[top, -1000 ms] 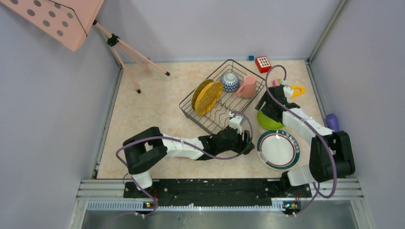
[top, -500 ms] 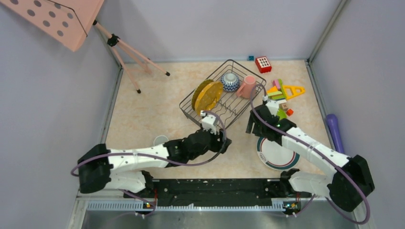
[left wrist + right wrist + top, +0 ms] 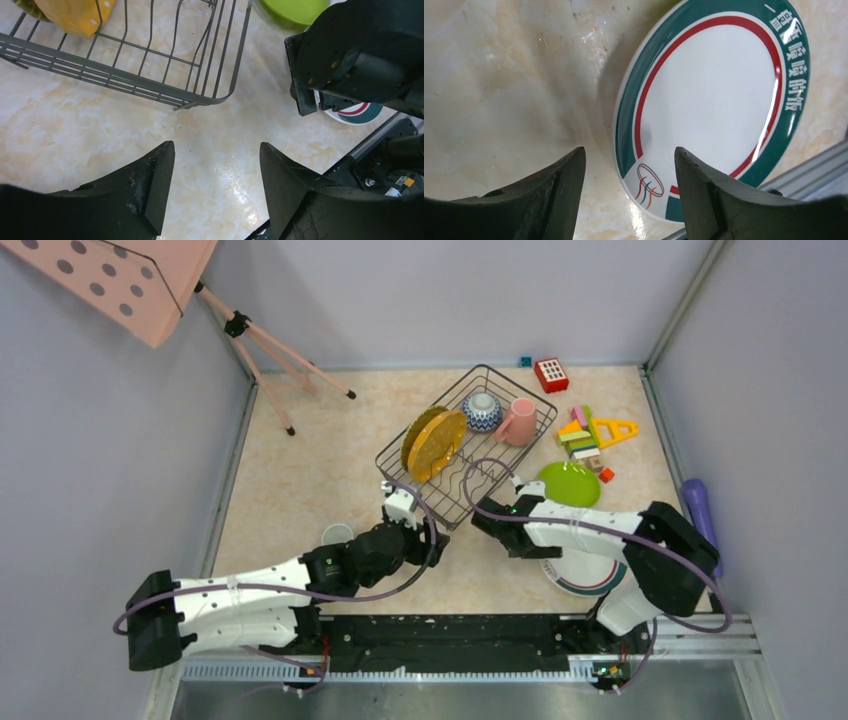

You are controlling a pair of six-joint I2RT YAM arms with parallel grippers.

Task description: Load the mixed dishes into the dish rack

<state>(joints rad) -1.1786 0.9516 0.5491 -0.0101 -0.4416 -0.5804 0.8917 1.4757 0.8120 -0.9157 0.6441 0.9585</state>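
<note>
The dish rack [image 3: 470,445] holds the yellow dotted plate [image 3: 433,440] upright, the patterned bowl [image 3: 482,410] and the pink mug [image 3: 518,422]. The lime-green plate [image 3: 570,483] lies on the table to the right of the rack. The white plate with dark green rim [image 3: 590,572] lies near the front, partly under my right arm. The grey mug [image 3: 337,534] stands behind my left arm. My left gripper [image 3: 428,542] [image 3: 216,145] is open and empty just before the rack's near corner [image 3: 150,87]. My right gripper [image 3: 503,535] [image 3: 629,149] is open and empty at the white plate's [image 3: 709,100] left edge.
Colourful toy blocks [image 3: 590,435] and a red block [image 3: 551,373] lie right of the rack. A purple cylinder [image 3: 697,505] lies by the right wall. A tripod [image 3: 270,350] with a pink dotted board stands at the back left. My two grippers are close together.
My left gripper has drawn back left, uncovering the grey mug. My right gripper has left the lime-green plate and moved nearer, to the white plate's left edge.
</note>
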